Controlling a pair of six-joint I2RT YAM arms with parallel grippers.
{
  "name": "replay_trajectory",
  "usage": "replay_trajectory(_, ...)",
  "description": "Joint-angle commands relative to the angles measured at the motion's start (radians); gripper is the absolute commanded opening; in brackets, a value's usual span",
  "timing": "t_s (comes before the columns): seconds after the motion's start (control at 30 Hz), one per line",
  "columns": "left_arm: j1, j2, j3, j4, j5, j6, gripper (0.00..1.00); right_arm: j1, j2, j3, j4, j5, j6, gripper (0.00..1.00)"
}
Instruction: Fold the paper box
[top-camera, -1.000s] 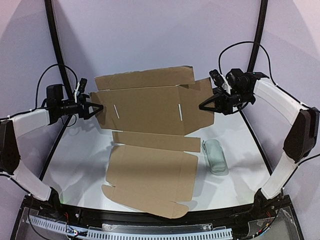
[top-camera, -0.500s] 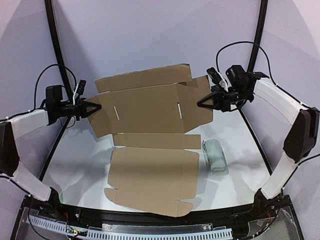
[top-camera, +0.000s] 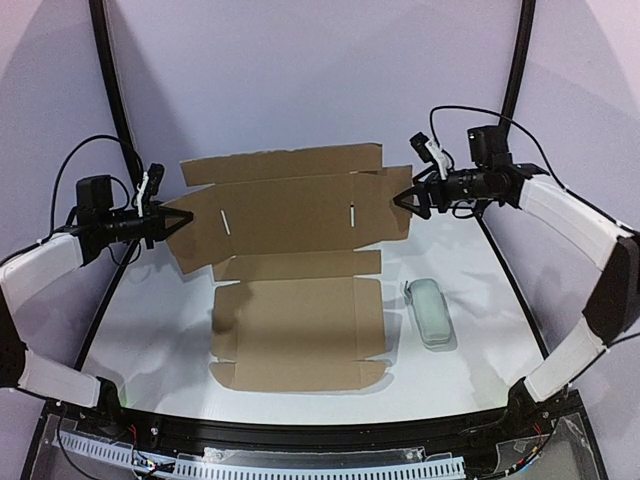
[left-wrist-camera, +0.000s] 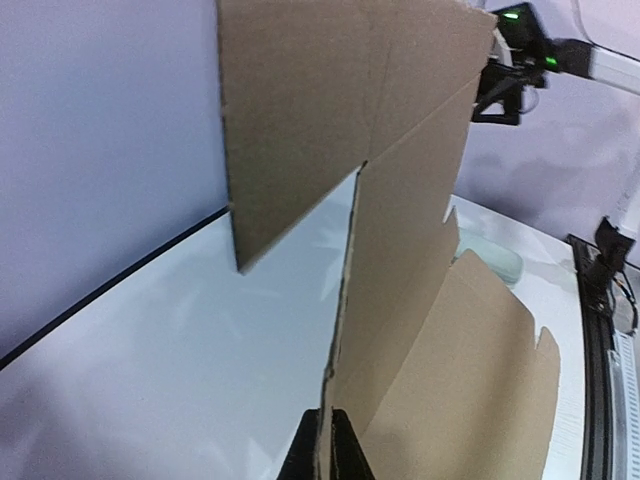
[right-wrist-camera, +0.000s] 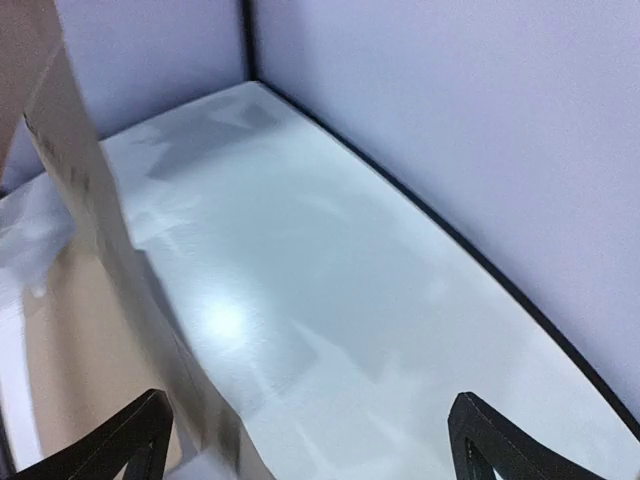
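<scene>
Paper box (top-camera: 300, 215) edge pinched in L gripper (top-camera: 186, 217).

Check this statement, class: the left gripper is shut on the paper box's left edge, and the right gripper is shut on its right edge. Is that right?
Not quite. The left gripper is shut on the paper box's left edge, but the right gripper is open: its jaws stand wide apart, with the box's right edge passing between them. The right wrist view shows it.

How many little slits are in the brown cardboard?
2. One narrow slit sits left on the raised panel of the plain brown corrugated cardboard box, the other on its right side. More may be hidden.
</scene>
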Motion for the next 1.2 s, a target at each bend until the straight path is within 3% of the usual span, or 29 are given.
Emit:
replay_trajectory(0.0,-0.031,0.0,0.001,0.066,-0.151,-0.137,0.01,-0.008,-0.142,-0.137,0.173,0.377,0.108,0.98)
replay_trajectory(0.1,-0.112,0.042,0.052,-0.074,-0.28,-0.081,0.01,-0.009,-0.241,-0.231,0.217,0.527,0.142,0.98)
replay_trajectory(0.2,-0.152,0.075,0.109,-0.173,-0.3,-0.056,0.01,-0.01,-0.326,-0.29,0.262,0.6,0.209,0.98)
replay_trajectory(0.27,-0.167,0.08,0.125,-0.193,-0.306,-0.078,0.01,-0.009,-0.389,-0.316,0.289,0.564,0.27,0.98)
replay_trajectory(0.43,-0.22,0.049,0.123,-0.207,-0.348,-0.109,0.01,0.007,-0.41,-0.268,0.307,0.291,0.431,0.98)
replay_trajectory(0.47,-0.243,0.039,0.125,-0.21,-0.406,-0.14,0.01,0.047,-0.352,-0.162,0.24,0.253,0.513,0.98)
replay_trajectory(0.6,-0.297,0.011,0.11,-0.268,-0.451,-0.156,0.01,0.213,-0.145,0.122,0.099,0.224,0.446,0.98)
replay_trajectory(0.67,-0.299,-0.013,0.077,-0.246,-0.448,-0.162,0.01,0.248,-0.043,0.232,0.062,0.26,0.445,0.98)
replay_trajectory(0.73,-0.299,-0.038,0.046,-0.238,-0.448,-0.161,0.01,0.272,0.15,0.442,-0.027,0.372,0.438,0.98)
replay_trajectory(0.9,-0.299,-0.054,0.011,-0.225,-0.426,-0.124,0.01,0.318,0.436,0.75,-0.095,0.452,0.364,0.98)
replay_trajectory(1.03,-0.299,-0.041,0.012,-0.228,-0.424,-0.081,0.01,0.353,0.574,0.956,-0.157,0.526,0.305,0.98)
replay_trajectory(1.17,-0.3,-0.032,0.006,-0.218,-0.435,-0.05,0.01,0.366,0.61,0.975,-0.095,0.567,0.268,0.98)
